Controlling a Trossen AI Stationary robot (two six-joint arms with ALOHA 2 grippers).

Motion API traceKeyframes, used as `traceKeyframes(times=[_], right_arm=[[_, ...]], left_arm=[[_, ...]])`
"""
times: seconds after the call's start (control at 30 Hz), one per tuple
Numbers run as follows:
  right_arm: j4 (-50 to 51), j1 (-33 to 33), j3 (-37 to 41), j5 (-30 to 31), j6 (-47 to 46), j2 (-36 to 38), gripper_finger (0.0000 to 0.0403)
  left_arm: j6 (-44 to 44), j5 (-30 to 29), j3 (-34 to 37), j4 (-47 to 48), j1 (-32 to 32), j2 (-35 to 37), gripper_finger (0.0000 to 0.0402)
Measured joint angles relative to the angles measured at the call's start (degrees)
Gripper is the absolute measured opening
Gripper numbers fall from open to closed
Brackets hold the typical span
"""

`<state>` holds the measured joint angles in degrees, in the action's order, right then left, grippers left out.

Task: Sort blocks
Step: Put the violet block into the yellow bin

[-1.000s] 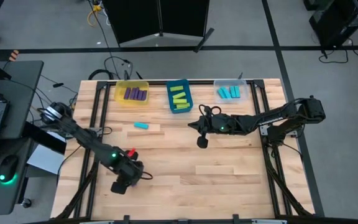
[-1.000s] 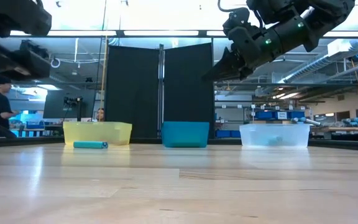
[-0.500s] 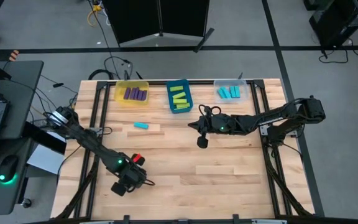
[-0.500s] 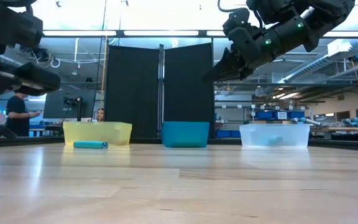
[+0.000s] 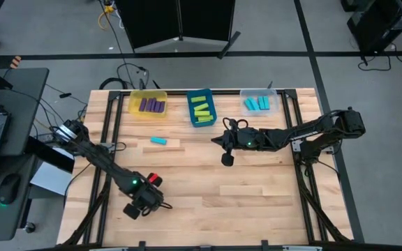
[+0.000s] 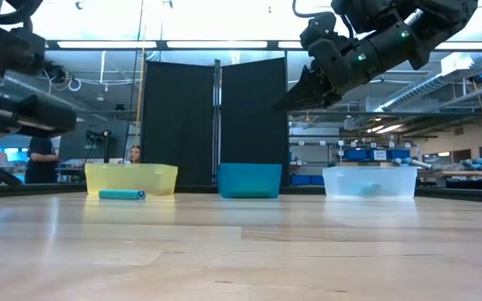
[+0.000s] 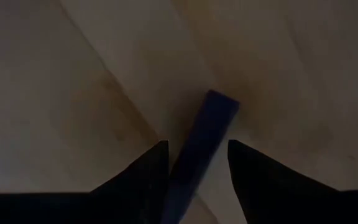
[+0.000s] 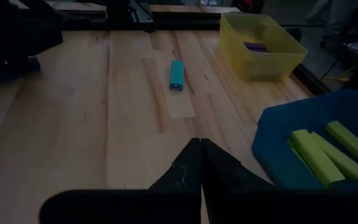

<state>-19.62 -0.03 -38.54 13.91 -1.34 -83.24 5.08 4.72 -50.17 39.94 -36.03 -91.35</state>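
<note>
Blocks: three bins filled at the far edge, two bars loose on the tabletop

Blocks are small rectangular bars with flat ends. Purple blocks (image 5: 152,105) lie in the yellow bin (image 5: 135,98), a translucent plastic tub with sloped walls. Lime blocks (image 5: 200,109) lie side by side in the blue bin (image 5: 191,107), opaque plastic. Cyan blocks (image 5: 257,104) lie in the clear bin (image 5: 276,102). All three bins stand in a row along the far edge of the tabletop (image 5: 257,181), which is pale wooden planks with visible grain and seams.

One loose cyan block (image 5: 159,141) lies flat on the wood, near the yellow bin on the side toward the near edge, apart from it. In the low view it shows as a short bar (image 6: 121,194) in front of that bin.

Left end effector (image 5: 139,203) sits low over the near-left part of the tabletop. Its wrist view shows two dark tapered fingers (image 7: 142,180) spread, with a dark purple bar (image 7: 202,149) lying on the wood between them. Whether the fingers touch the bar I cannot tell.

Right end effector (image 5: 218,139) hangs above the middle of the tabletop, raised clear of the wood in the low view (image 6: 284,100). Its fingers are pressed together to a point, nothing between them.
</note>
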Motion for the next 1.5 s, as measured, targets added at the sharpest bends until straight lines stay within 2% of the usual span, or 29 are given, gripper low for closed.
traceKeyframes(times=[0.17, 0.43, 0.63, 0.73, 0.9, 1.0, 1.27, 1.5], right_arm=[[0.02, 0.00, 0.00, 0.00, 0.41, 0.00, 0.0009], [0.07, 0.00, 0.00, -0.02, 0.46, -0.01, 0.0009], [0.15, 0.00, 0.00, -0.02, 0.46, 0.00, 0.0009], [0.13, 0.00, 0.00, -0.02, 0.84, 0.00, 0.0009], [0.17, 0.00, 0.00, -0.04, 0.94, 0.00, 0.0009], [0.17, 0.31, 0.00, -0.04, 0.92, 0.00, 0.0009], [0.20, 0.46, 0.00, -0.07, 0.92, 0.00, 0.0009], [0.33, 0.46, 0.00, -0.07, 0.98, -0.02, 0.0009]], left_arm=[[-0.55, -2.15, 0.28, -0.39, -0.02, 0.00, 0.0173], [-0.15, -2.20, 3.04, -2.06, -0.04, 0.15, 0.0172], [3.88, -3.72, 3.50, -2.91, -0.09, 0.23, 0.0171], [4.16, -4.10, 3.07, -1.57, -0.09, 0.13, 0.0156], [4.32, -5.12, 1.69, 1.21, 0.01, -0.01, 0.0099], [4.22, -6.28, 0.39, 4.04, 0.66, -0.04, 0.0099], [4.21, -11.89, -1.35, 13.33, 6.76, 2.28, 0.0099], [5.07, -14.55, -1.33, 11.72, 18.57, 8.86, 0.0099]])
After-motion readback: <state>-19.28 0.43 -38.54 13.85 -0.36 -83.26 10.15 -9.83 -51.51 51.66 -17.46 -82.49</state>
